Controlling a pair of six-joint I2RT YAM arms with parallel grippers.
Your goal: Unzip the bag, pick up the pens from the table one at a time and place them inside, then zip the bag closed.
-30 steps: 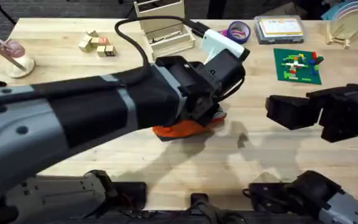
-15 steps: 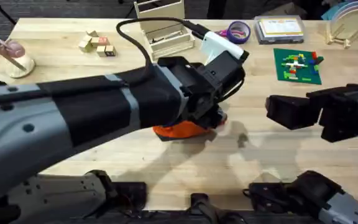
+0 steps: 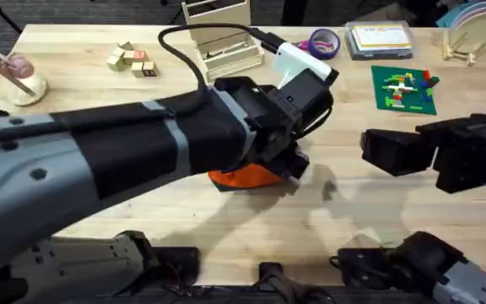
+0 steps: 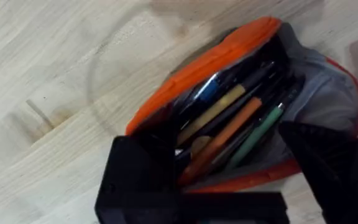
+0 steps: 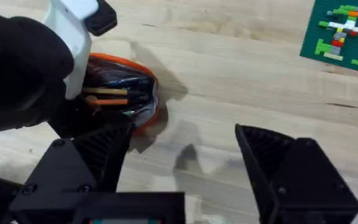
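Your left jaws [image 4: 213, 158] hang released right over the bag [image 4: 229, 50], one finger on each side of its near end. The finger at the mouth's corner looks to be touching the fabric, and nothing is gripped. From above, the left arm crosses the surface [image 3: 353, 228] from about 8 o'clock. It hides most of the bag [image 3: 243, 177], which lies near the middle with its long axis running roughly 8 to 2 o'clock.

The mouth gapes wide. Inside, an orange pen [image 4: 219, 140] and a tan pen [image 4: 213, 112] lie along that same axis among darker ones, so I judge the loading finished and only the zipping left. I can't make out the zip pull in the wrist view, so find it before you close. The pull has to travel along the bag's length, so line the left jaws up across that axis.

Your right jaws [image 5: 185, 155] are spread wide and empty, well apart from the bag at about 3 o'clock of it. The bag [image 5: 126, 87] sits ahead of them, off to one side. The left arm is much the nearer one. The right jaws [image 3: 378, 152] could come in from 3 o'clock to pin the far end while the left draws the zip
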